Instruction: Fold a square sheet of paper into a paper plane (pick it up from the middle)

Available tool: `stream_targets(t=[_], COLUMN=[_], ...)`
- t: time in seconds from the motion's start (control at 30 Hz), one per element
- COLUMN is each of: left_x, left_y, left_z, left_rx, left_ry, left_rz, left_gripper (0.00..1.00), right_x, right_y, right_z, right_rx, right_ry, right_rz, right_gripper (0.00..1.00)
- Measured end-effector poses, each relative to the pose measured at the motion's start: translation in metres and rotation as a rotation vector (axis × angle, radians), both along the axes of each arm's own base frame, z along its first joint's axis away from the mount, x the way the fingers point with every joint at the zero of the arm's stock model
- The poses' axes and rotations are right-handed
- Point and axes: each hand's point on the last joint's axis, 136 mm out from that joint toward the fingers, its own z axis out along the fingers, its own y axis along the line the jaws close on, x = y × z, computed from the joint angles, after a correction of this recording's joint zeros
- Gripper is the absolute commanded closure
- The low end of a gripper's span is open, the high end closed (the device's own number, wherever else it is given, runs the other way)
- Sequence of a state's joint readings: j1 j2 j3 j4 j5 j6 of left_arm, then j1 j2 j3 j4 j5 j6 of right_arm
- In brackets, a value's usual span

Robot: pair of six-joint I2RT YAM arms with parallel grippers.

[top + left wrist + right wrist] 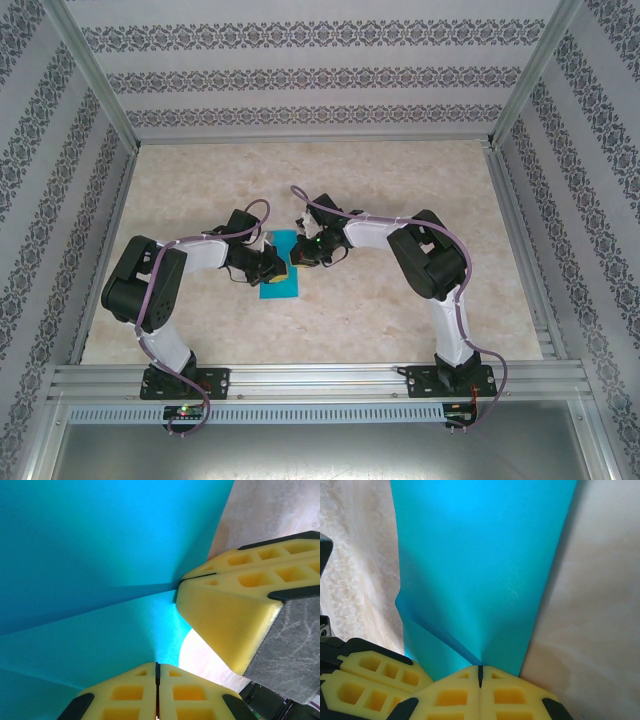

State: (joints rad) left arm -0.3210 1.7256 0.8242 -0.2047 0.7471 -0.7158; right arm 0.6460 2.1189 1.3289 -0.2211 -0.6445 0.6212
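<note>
Currently, I read the left gripper point(157, 672) closed, its gridded yellow fingers point(130, 695) pinching the square sheet of paper point(279, 288), smooth teal with a raised crease, at the centre of the marbled table point(400, 200). The right gripper point(480, 672) likewise clamps the sheet's edge.

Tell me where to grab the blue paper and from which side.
Pinch the paper at the raised fold by its edge, coming in low from the side. Elsewhere it lies flat on the table, leaving nothing to close on. The left gripper and right gripper are shut there now.
</note>
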Motion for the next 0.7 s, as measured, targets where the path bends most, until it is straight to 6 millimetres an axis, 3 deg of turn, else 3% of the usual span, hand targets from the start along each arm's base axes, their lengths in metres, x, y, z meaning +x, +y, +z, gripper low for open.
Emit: stream_targets(t=[0.7], left_x=[-0.0019], left_y=[0.0012], left_z=[-0.0073], left_rx=[0.011], left_ry=[0.016], left_rz=[-0.004], left_gripper=[0.91], right_x=[-0.0007], right_y=[-0.0005], right_z=[-0.0005], right_rx=[-0.004], right_ry=[0.005], right_rz=[0.000], right_gripper=[0.95])
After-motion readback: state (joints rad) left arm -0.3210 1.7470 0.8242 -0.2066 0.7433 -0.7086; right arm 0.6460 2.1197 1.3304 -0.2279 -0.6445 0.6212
